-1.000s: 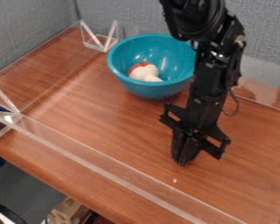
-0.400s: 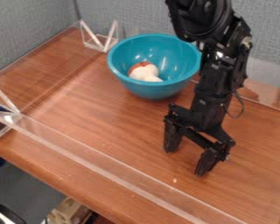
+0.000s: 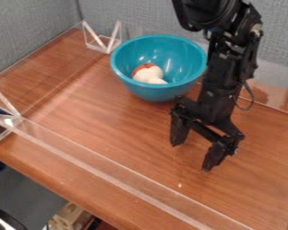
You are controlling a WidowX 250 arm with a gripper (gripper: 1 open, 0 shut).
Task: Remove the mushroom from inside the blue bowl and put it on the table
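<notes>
The cream-white mushroom (image 3: 150, 75), with a small reddish patch at one end, lies inside the round teal-blue bowl (image 3: 183, 53) at the back of the reddish-brown table (image 3: 98, 117). My black gripper (image 3: 197, 150) points down over the tabletop, in front of and to the right of the bowl. Its two fingers are spread wide apart with nothing between them, just above the wood. It does not touch the bowl or the mushroom.
Low clear acrylic walls (image 3: 122, 180) edge the tabletop on all sides. Clear triangular brackets stand at the back left corner (image 3: 104, 36) and at the left edge (image 3: 3, 121). Grey fabric panels rise behind the table.
The gripper's fingers went from shut to wide open. The arm stays in about the same place over the table; the mushroom and bowl have not moved.
</notes>
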